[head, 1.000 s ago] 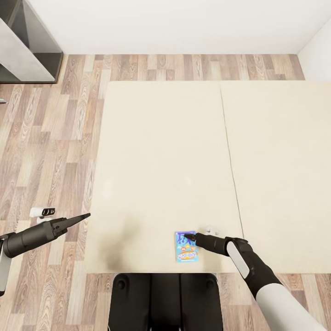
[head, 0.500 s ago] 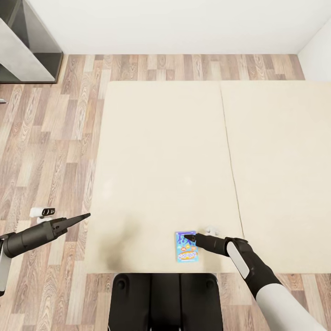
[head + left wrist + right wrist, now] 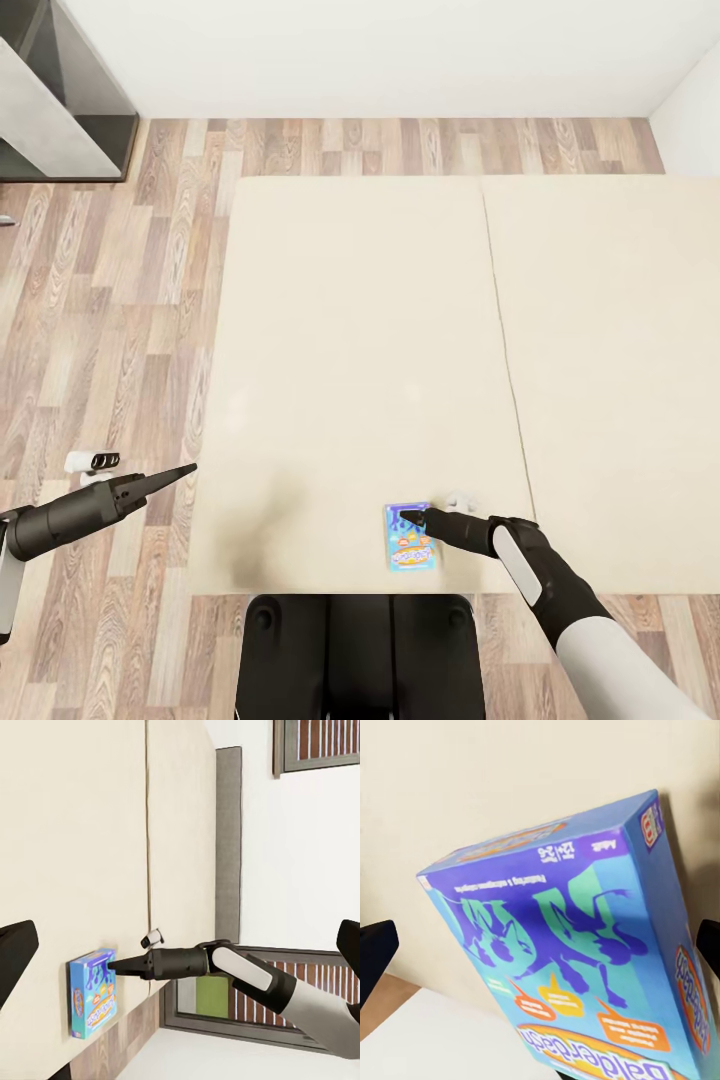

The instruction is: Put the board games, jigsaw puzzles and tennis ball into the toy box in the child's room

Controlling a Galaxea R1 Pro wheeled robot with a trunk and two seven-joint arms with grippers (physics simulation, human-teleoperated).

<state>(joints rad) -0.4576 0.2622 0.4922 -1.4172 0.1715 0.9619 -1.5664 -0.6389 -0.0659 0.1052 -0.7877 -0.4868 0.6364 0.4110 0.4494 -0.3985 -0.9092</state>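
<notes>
Blue board game [image 3: 408, 537] lies flat on the near edge of the bed [image 3: 350, 350]; our right gripper [image 3: 408, 517] reaches it from the right, tip over its far end. In the right wrist view the box [image 3: 577, 967] sits between spread fingertips at either edge, not pinched. Our left gripper [image 3: 185, 468] hovers at the bed's left edge, its tips spread wide apart. For a sound grasp, we judge the fingers should straddle the box's narrow width and close squarely before lifting.

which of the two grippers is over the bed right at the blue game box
The right gripper, reaching the blue game box on the bed; the left gripper hangs over the floor.
</notes>
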